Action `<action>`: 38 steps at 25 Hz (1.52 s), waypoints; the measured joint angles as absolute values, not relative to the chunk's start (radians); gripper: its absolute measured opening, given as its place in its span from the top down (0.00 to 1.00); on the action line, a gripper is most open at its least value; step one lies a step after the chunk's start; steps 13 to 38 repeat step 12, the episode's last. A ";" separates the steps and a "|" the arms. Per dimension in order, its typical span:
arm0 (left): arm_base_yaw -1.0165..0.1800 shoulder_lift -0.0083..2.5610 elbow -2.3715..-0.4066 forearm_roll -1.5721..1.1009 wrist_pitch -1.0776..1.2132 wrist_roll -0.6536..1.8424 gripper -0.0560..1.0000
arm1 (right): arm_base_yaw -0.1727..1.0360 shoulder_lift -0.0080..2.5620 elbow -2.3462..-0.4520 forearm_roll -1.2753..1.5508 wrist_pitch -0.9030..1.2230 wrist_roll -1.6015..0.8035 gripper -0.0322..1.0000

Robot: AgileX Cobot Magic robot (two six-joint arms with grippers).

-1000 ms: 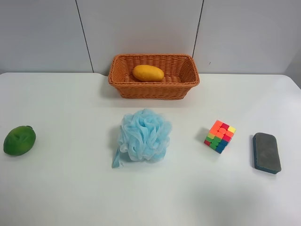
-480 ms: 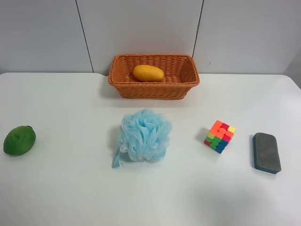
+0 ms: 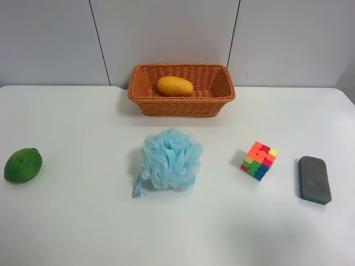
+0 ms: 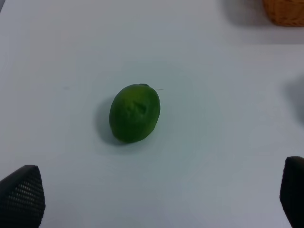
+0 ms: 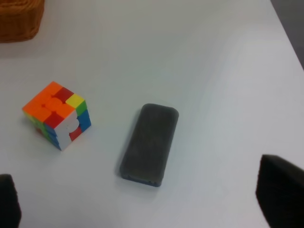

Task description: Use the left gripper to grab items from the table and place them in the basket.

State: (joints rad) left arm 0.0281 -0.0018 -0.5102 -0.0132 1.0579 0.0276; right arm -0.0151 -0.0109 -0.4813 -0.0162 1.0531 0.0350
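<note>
The yellow-orange mango (image 3: 175,86) lies inside the orange-brown wicker basket (image 3: 181,106) at the back of the table. The green fruit (image 3: 23,165) lies at the exterior high view's left, and it also shows in the left wrist view (image 4: 135,113). My left gripper (image 4: 156,209) is open and empty, its fingertips (image 4: 21,195) wide apart above the table on the near side of the fruit. The light-blue bath pouf (image 3: 169,159) sits mid-table. The puzzle cube (image 3: 259,160) and the dark sponge block (image 3: 314,179) lie at that view's right. No arm shows in the exterior high view.
My right gripper (image 5: 142,204) is open and empty over the table near the sponge block (image 5: 149,144) and the cube (image 5: 57,114). A corner of the basket (image 5: 19,19) shows in the right wrist view. The table's edge (image 5: 289,28) runs well beyond the sponge.
</note>
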 joint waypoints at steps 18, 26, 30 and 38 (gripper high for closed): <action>0.028 -0.002 -0.510 -0.013 1.058 0.028 0.01 | -0.015 -0.011 -0.481 -0.016 1.053 0.035 0.01; 0.028 -0.002 -0.510 -0.013 1.058 0.028 0.01 | -0.015 -0.011 -0.481 -0.016 1.053 0.035 0.01; 0.028 -0.002 -0.510 -0.013 1.058 0.028 0.01 | -0.015 -0.011 -0.481 -0.016 1.053 0.035 0.01; 0.028 -0.002 -0.510 -0.013 1.058 0.028 0.01 | -0.015 -0.011 -0.481 -0.016 1.053 0.035 0.01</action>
